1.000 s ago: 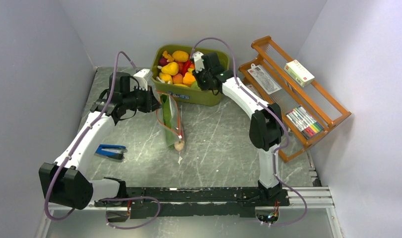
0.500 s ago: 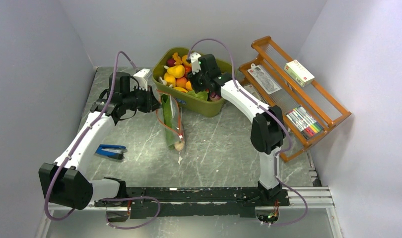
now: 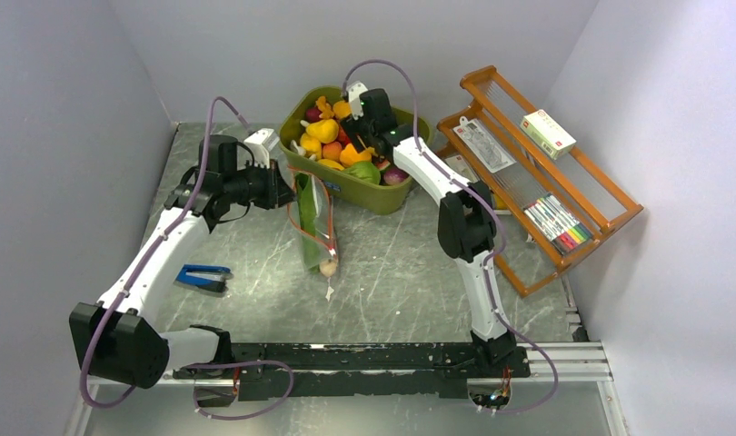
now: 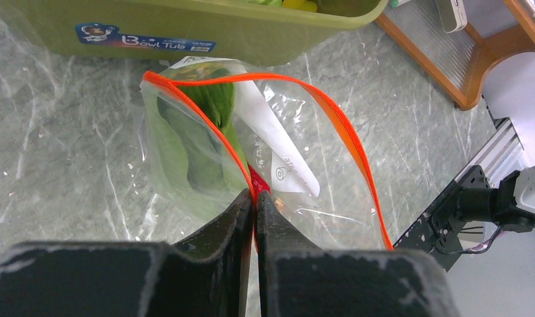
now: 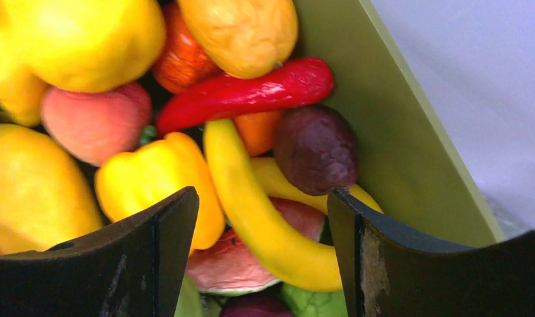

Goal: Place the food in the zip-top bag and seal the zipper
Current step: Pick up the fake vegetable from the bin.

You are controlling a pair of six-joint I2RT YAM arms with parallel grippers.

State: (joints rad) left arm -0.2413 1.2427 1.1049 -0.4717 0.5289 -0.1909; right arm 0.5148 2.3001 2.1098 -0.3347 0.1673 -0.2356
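Observation:
The clear zip-top bag point(image 3: 312, 218) hangs mouth-up in front of the tub, its bottom on the table. My left gripper point(image 4: 255, 197) is shut on the near side of the red-orange zipper point(image 4: 347, 129), and the mouth gapes open. Green leaves point(image 4: 192, 142), a red piece and a white label show inside the bag; a pale piece point(image 3: 328, 266) lies at its bottom. My right gripper point(image 5: 261, 198) stands open above the food in the tub, straddling a yellow banana point(image 5: 251, 211). A red chili point(image 5: 251, 92) and a purple bulb point(image 5: 314, 148) lie just beyond it.
The olive-green tub point(image 3: 369, 193) stands at the back centre, heaped with toy fruit. A wooden rack point(image 3: 610, 195) with packets and markers fills the right side. A blue tool point(image 3: 203, 275) lies on the table by the left arm. A small white scrap point(image 3: 329, 292) lies below the bag.
The right gripper has swung further back over the tub, and its jaws have spread from nearly shut to open. The left gripper and bag have stayed put.

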